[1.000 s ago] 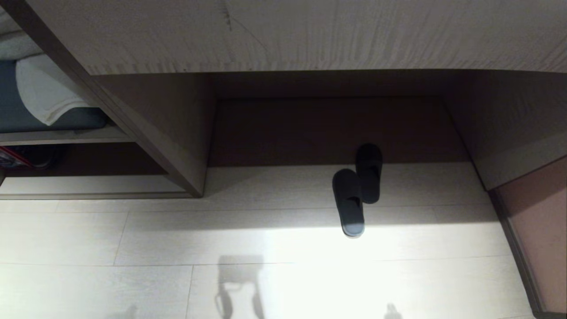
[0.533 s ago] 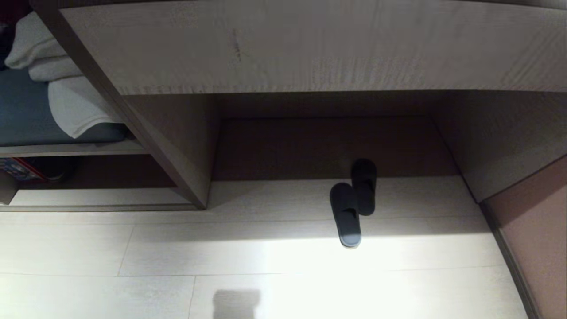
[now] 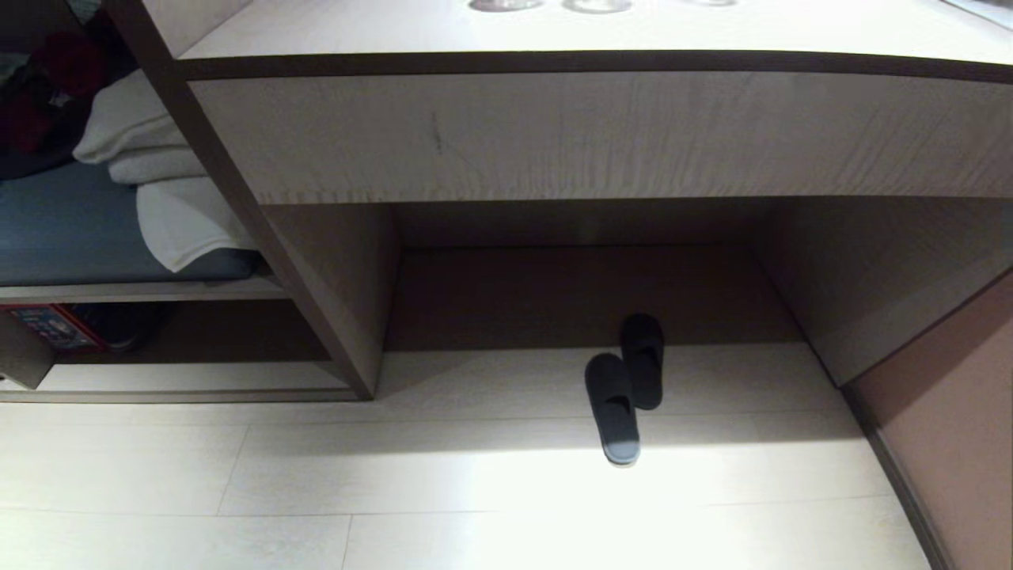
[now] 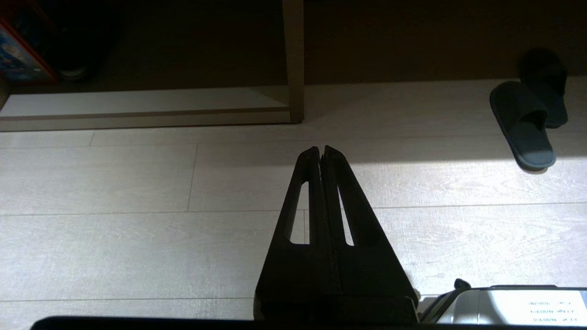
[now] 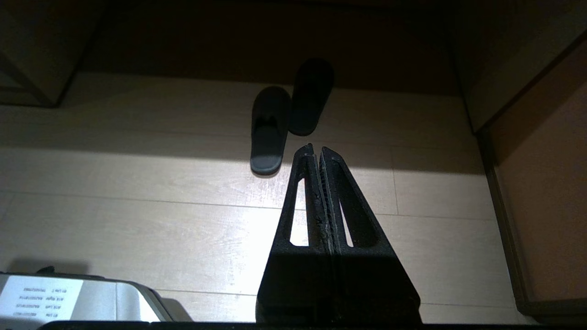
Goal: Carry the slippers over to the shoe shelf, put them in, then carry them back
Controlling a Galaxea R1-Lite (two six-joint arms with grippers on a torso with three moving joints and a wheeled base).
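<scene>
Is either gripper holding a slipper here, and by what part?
Nothing is held. Left gripper and right gripper are shut and empty; the slippers lie on the floor.

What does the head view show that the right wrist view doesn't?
Head view only: the desk top, the blue cushion with white towels on it, and the shoe shelf below.
Right wrist view only: the shut right pincer above the floor.
Both: the slippers side by side on the pale floor at the desk alcove's mouth.

red box [image 3: 49, 328] cut off at left edge, objects on desk top [image 3: 546, 5] cropped, farther slipper [image 4: 545, 80] lost in shadow
</scene>
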